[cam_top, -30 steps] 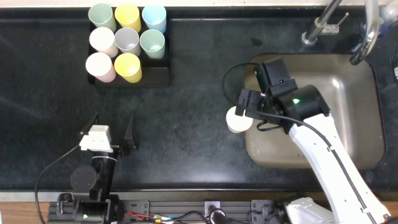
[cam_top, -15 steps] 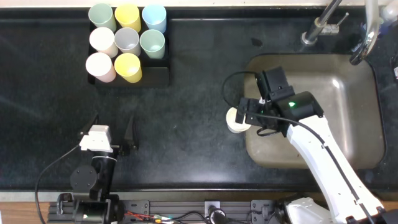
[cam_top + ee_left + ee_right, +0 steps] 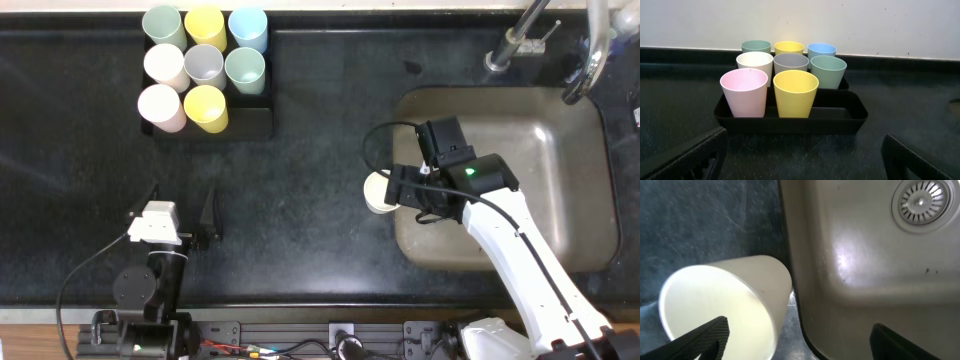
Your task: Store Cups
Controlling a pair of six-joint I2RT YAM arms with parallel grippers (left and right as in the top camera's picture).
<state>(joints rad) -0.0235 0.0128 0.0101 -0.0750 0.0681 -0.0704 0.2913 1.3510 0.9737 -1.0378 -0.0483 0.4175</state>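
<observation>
Right fingers [image 3: 705, 337]: spread wide, gripping nothing. One finger sits in front of the mouth of the cream cup [image 3: 725, 305] and the other is out over the sink [image 3: 865, 270]. Only the sink-side wall of the cup lies between them. I cannot tell whether the finger touches the rim.

Cup: stands mouth-up on the dark worktop [image 3: 705, 220], right at the sink's lip, on the side of the fingers away from the drain [image 3: 920, 200].

Handling, as a judgement: it looks like a light, stiff, smooth plastic tumbler. It should slip or tip easily and is unlikely to break. So close to the lip, a nudge could send it into the basin. Best hold is probably a pinch on the wall just under the rim, one finger inside and one outside. A grip across the body would also work, squeezed gently since the taper could let it slide.

Left fingers [image 3: 690, 155]: parted and idle, nothing between them. Straight ahead of them, some way off, is the black tray [image 3: 840, 122] with eight cups. The pink cup [image 3: 744, 92] and yellow cup [image 3: 795, 92] are nearest. Beside the yellow one is a free corner slot [image 3: 837, 107], the likely place for the cream cup.
</observation>
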